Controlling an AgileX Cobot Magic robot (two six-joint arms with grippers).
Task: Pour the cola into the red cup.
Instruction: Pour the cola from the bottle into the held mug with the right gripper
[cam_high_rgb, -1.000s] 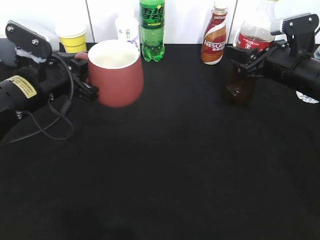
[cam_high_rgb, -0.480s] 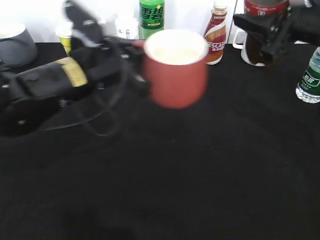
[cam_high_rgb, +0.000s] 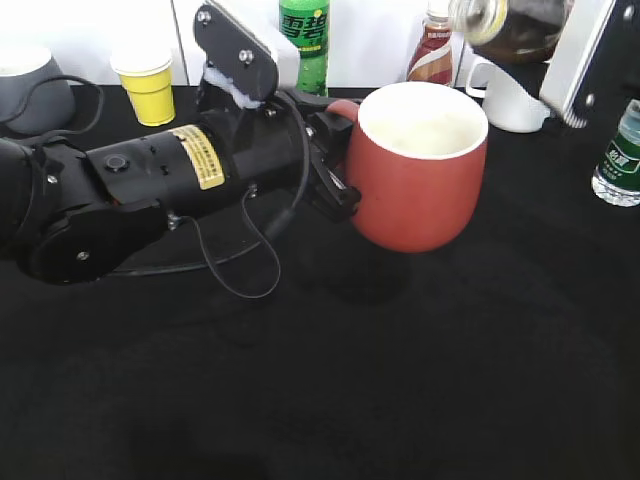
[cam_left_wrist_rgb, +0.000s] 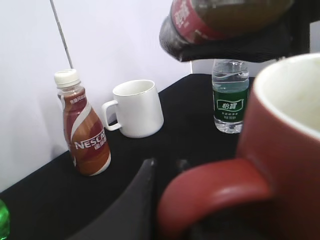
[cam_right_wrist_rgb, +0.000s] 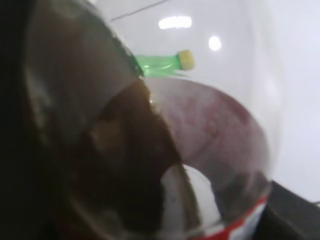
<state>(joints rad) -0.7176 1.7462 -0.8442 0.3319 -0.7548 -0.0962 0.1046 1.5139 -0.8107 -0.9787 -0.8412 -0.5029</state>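
The red cup (cam_high_rgb: 420, 175) is lifted off the black table, upright, with its white inside showing. My left gripper (cam_high_rgb: 335, 170) is shut on its loop handle, which fills the bottom of the left wrist view (cam_left_wrist_rgb: 215, 192). The cola bottle (cam_high_rgb: 520, 22) is tilted over at the top right, its open mouth pointing left just above the cup's far rim. My right gripper (cam_high_rgb: 562, 45) is shut on it. In the left wrist view the bottle (cam_left_wrist_rgb: 225, 20) hangs above the cup. It fills the right wrist view (cam_right_wrist_rgb: 125, 165), where dark liquid lies along its lower side.
Along the back stand a grey mug (cam_high_rgb: 25, 85), a yellow paper cup (cam_high_rgb: 148, 85), a green Sprite bottle (cam_high_rgb: 303, 45), a Nescafe bottle (cam_high_rgb: 428, 45) and a white mug (cam_high_rgb: 505, 100). A water bottle (cam_high_rgb: 618, 150) stands at the right edge.
My left arm has lifted the red cup and carried it right to the middle. My right arm has raised the cola bottle and tipped it toward the cup.
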